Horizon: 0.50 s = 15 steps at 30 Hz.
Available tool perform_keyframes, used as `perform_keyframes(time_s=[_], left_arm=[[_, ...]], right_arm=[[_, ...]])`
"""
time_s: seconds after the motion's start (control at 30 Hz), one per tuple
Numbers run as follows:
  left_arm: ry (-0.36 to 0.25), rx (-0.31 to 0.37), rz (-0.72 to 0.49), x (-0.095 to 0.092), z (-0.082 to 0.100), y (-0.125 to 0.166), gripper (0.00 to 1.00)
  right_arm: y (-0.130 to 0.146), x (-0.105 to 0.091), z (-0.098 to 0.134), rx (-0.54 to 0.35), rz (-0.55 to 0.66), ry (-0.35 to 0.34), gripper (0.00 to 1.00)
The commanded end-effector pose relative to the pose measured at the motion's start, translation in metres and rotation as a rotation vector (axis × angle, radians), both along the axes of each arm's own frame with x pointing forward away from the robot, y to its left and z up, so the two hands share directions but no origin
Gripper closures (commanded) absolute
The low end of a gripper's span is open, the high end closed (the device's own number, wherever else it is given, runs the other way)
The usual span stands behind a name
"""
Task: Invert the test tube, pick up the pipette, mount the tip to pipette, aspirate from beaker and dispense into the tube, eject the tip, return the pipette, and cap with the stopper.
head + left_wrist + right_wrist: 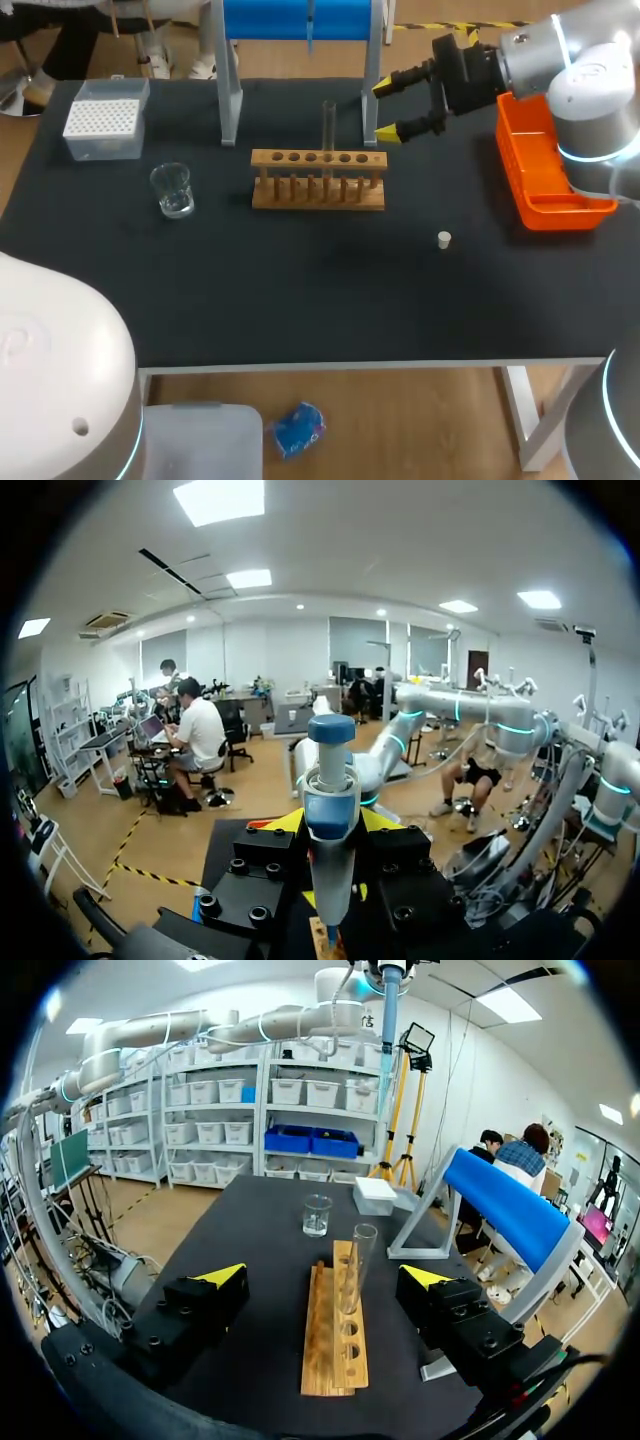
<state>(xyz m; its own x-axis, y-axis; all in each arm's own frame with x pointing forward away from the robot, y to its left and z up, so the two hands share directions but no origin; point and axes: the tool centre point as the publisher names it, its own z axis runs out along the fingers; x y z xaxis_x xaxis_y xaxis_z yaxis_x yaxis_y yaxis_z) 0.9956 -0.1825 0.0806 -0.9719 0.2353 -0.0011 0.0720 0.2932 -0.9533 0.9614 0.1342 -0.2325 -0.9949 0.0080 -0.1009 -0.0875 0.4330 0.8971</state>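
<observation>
Right claw released, spread wide just beside the test tube, which we find upright in the wooden rack on the desk; left claw clenched on the pipette, high above the desk.

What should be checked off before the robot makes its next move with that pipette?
1. Pipette held between left fingers: ok.
2. Tip mounted on the pipette: cannot tell.
3. Test tube upright in rack: ok.
4. Right fingers open, apart from the test tube: ok.
5. Beaker upright on table: ok.
6. Stopper lying loose on table, within view: ok.
</observation>
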Motion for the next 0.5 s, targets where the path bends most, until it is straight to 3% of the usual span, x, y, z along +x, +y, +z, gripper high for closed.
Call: perform_keyframes(time_s=[0.03,0.5], left_arm=[[0.017,-0.034,-0.009,0.003,-0.016,-0.011,1.00],[0.047,-0.079,0.023,0.008,-0.035,-0.013,1.00]], right_arm=[[0.000,0.000,-0.001,0.001,0.001,-0.001,0.00],[0.000,0.000,-0.001,0.001,0.001,-0.001,0.00]])
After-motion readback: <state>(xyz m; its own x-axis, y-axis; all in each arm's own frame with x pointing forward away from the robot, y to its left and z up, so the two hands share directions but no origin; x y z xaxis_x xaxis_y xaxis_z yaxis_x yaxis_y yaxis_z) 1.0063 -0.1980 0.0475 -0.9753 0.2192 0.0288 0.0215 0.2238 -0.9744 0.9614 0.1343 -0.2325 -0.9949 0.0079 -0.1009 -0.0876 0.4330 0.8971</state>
